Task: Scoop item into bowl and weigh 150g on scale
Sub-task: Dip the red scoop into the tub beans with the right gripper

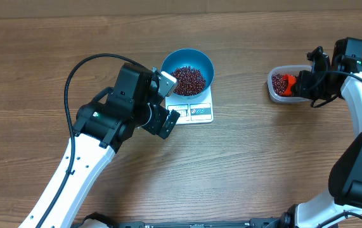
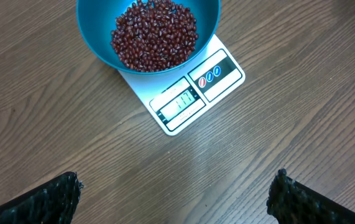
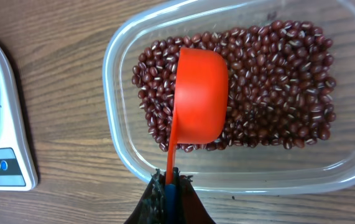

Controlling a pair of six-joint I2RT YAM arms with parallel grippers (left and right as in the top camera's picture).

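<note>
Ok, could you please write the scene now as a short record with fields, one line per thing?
bowl: blue, on the scale, holding beans
scale: white, on the wooden table, display showing digits
tub: clear, apart from the scale, more beans inside
scoop: orange, over the tub's beans
left gripper: open, empty, above the table near the scale
right gripper: shut on the scoop's handle

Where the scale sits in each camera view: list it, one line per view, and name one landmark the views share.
Overhead: the scale lies just above centre, under the blue bowl.
Left wrist: the scale is at top centre, with the bowl on its far end.
Right wrist: the scale is cut off at the left edge, beside the clear tub.
Shared landmark: the scale's button panel with coloured dots.
</note>
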